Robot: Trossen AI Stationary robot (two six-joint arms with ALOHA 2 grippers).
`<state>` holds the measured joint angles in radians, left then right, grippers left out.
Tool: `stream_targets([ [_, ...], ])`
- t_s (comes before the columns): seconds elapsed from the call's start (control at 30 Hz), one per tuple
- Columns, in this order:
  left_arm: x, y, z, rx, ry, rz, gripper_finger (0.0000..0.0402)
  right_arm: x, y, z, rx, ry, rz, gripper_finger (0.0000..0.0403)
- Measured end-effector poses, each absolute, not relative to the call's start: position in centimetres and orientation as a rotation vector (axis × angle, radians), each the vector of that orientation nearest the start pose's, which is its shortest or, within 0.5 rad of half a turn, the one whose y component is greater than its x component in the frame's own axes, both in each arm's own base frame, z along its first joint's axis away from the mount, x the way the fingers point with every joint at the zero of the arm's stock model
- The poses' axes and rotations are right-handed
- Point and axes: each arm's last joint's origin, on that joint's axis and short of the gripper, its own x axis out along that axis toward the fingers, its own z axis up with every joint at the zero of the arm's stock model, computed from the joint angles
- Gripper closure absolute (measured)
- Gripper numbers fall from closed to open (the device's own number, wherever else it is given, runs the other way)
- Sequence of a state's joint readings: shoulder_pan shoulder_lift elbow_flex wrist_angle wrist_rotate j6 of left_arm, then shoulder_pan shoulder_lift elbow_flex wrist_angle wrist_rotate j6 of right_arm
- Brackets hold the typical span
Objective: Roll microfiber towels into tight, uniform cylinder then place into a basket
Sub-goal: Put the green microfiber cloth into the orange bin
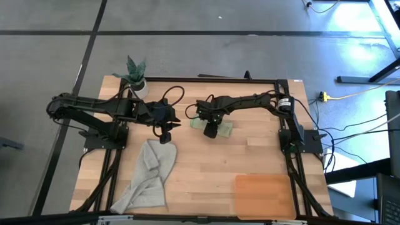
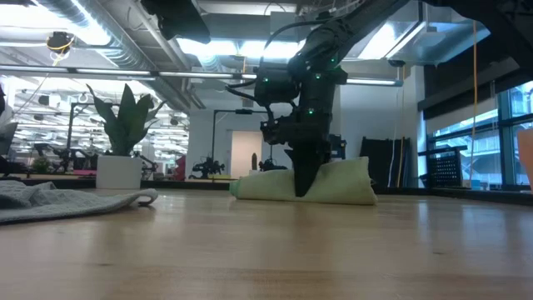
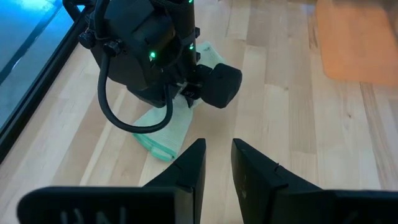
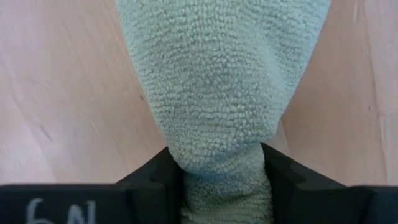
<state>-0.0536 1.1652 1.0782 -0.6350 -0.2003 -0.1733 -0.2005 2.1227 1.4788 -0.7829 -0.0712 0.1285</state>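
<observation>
The sage green towel (image 1: 225,129) lies bunched into a rough roll on the table's far middle (image 2: 343,185). My right gripper (image 1: 211,131) stands over it, pointing down, shut on it. The light grey towel (image 1: 149,176) lies crumpled and flat on the table at the near left (image 2: 58,200). My left gripper (image 1: 165,136) hangs above the grey towel's far end, open with a narrow gap and nothing between its fingers (image 3: 217,149). The orange-brown basket (image 1: 263,194) sits at the near right. My right gripper pinches the green towel's roll about its middle (image 4: 224,163) between its two fingers. The fingers (image 2: 305,179) come from above, pointing down, and lie across the roll. The cloth is squeezed narrow between them and widens beyond. The roll rests on the table.
A small white pot with a green plant (image 1: 136,80) stands at the far left corner. A black frame (image 1: 212,79) runs round the table's edges. Bare wood lies between the green towel and the basket (image 3: 357,37).
</observation>
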Motion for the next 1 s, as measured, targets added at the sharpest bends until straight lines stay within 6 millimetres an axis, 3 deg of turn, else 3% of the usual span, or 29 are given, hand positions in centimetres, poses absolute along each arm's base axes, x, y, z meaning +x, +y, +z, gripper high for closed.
stream_targets([
  [0.37,23.7,-0.7,32.1,-0.077,0.702,0.203,0.0334,39.7,-7.8,13.4,0.324,1.403,-0.214,0.0260],
  [0.57,23.7,-0.7,32.1,-0.075,0.702,0.202,0.0334,39.4,-7.7,14.4,0.333,1.387,-0.208,0.0261],
  [0.87,23.7,-0.7,32.1,-0.074,0.709,0.204,0.0334,36.6,-7.1,20.1,0.367,1.403,-0.243,0.0261],
  [1.0,23.7,-0.7,32.1,-0.074,0.709,0.204,0.0334,35.2,-5.5,23.5,0.342,1.372,-0.221,0.0269],
])
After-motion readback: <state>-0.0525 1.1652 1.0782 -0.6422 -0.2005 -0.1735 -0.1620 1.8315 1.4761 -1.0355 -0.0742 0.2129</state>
